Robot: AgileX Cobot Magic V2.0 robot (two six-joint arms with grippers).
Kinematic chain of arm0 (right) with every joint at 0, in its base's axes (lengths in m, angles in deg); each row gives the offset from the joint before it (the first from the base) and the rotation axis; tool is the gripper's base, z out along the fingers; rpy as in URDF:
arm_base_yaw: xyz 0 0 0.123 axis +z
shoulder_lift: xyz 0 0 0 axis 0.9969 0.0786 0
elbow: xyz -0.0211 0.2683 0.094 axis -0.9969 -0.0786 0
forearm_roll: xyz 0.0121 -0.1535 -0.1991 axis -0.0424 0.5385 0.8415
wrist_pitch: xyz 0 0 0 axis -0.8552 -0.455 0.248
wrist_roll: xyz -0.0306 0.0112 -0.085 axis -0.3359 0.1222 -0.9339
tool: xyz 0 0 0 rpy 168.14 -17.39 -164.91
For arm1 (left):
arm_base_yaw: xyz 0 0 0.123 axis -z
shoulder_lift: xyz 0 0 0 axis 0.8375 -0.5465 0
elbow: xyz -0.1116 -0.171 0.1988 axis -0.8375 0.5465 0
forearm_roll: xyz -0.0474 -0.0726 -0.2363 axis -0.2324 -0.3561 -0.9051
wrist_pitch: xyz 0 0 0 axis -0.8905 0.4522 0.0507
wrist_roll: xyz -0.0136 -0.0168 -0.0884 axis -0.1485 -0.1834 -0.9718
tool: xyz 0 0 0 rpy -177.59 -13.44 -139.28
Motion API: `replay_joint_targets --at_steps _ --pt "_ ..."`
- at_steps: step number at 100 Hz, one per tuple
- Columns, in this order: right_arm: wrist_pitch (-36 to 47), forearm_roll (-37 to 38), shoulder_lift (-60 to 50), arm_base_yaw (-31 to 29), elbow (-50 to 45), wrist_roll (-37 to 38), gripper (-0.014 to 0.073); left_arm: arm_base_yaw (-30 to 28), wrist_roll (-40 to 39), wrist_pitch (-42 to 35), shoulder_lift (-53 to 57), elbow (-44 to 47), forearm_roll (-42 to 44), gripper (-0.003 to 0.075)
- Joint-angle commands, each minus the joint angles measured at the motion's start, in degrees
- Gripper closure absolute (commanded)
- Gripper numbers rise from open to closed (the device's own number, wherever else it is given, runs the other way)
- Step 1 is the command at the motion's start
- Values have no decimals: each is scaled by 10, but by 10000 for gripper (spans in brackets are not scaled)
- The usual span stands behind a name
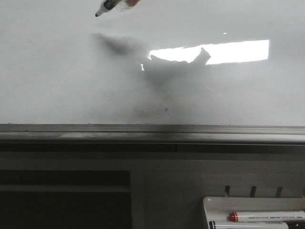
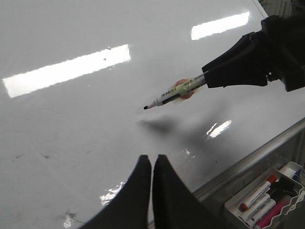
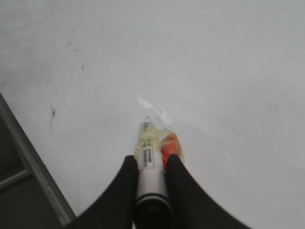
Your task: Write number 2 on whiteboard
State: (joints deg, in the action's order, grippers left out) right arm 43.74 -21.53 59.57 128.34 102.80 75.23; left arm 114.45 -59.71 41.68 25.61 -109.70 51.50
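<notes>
Nearest the robot in the front view sits a white tray (image 1: pixel 209 202) at the lower right, holding markers, one with a red cap (image 1: pixel 233 216). The left wrist view shows the same tray (image 2: pixel 232 204) just below the rail, with several markers (image 2: pixel 257 193) lying side by side in it. Beyond the tray runs the grey rail (image 1: pixel 152 133), edging the board.

The board (image 1: pixel 57 76) fills the rest of the view, glossy, with a bright rectangular reflection. No drawn 2 shows on it in any view (only a few faint specks and smudges).

The left gripper (image 2: pixel 152 164) hangs over the board with its two dark fingers pressed together, holding nothing.

Farther out, the right gripper (image 3: pixel 151 164) is clamped on a marker (image 3: pixel 148 157), white-barrelled with yellowish tape and an orange patch at the grip. From the left wrist view the marker (image 2: pixel 174 93) juts out of the right gripper (image 2: pixel 209 81), its black tip pointing down at the board, a soft shadow beneath it; whether the tip touches the surface I cannot tell. In the front view the marker (image 1: pixel 108 6) shows at the top edge.
</notes>
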Motion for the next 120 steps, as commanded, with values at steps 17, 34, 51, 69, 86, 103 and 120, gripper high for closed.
replay_joint_targets --at_steps 17,34,51,69,86,103,120 --pt "50 11 19 11 28 -2 664 2 -7 -35 -6 -14 14 741" --pt "68 11 37 5 28 -2 664 2 -7 -35 -6 -14 14 741" --pt "61 11 37 -32 28 -3 664 2 -7 -35 -6 -14 14 741" --pt "-15 28 2 -61 24 -5 663 2 -7 -35 -6 -14 14 741" --pt "-82 19 -16 -52 -5 -5 663 2 -7 -35 -6 -14 14 741" --pt "-76 17 -5 13 -31 -5 663 2 -7 -34 -6 -14 14 741" --pt "-47 17 43 54 -15 -5 663 2 -7 -34 -6 -14 14 741"
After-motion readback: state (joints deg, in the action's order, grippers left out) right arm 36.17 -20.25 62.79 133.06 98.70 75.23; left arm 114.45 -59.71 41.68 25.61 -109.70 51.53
